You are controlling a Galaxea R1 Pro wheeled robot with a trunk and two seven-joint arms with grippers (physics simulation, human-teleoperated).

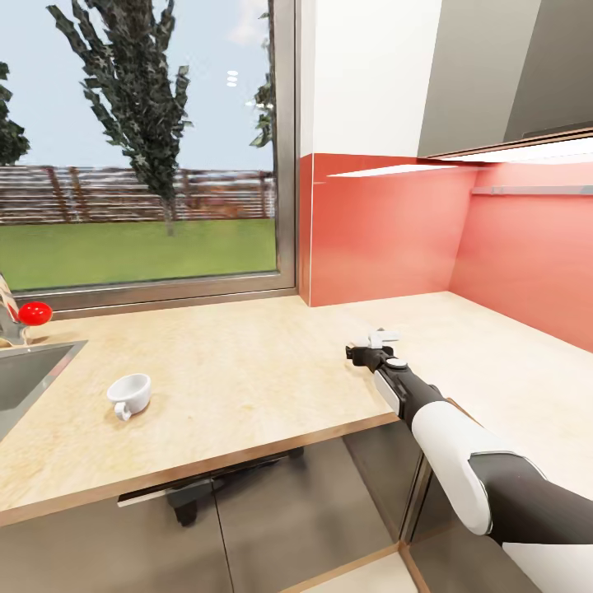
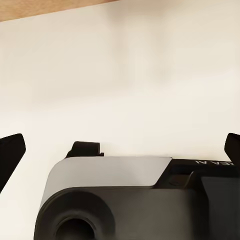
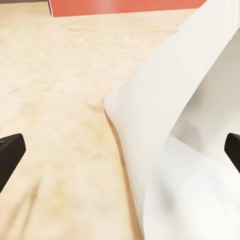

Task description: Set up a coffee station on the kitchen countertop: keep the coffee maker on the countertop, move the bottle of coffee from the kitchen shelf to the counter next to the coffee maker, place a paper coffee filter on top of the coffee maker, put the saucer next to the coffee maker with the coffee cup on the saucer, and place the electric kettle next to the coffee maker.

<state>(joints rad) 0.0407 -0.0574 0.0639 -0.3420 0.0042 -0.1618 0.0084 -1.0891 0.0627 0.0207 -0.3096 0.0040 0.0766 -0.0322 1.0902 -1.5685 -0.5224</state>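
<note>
On the light tan kitchen countertop (image 1: 247,362), a small white coffee cup (image 1: 130,394) stands upright near the front edge, close to the sink. My right gripper (image 1: 369,350) reaches over the countertop's inner corner area, at a white paper coffee filter (image 1: 384,336). In the right wrist view the paper coffee filter (image 3: 185,150) lies large on the countertop (image 3: 60,75) between the wide-apart black fingertips (image 3: 10,156); the right gripper (image 3: 120,155) is open. My left gripper (image 2: 120,150) is open too, over a pale surface, holding nothing.
A steel sink (image 1: 25,379) sits at the far left with a red knob (image 1: 35,312) behind it. A window runs along the back, and red backsplash walls (image 1: 387,231) close the corner at right. Grey cabinet fronts (image 1: 272,527) lie below the counter's front edge.
</note>
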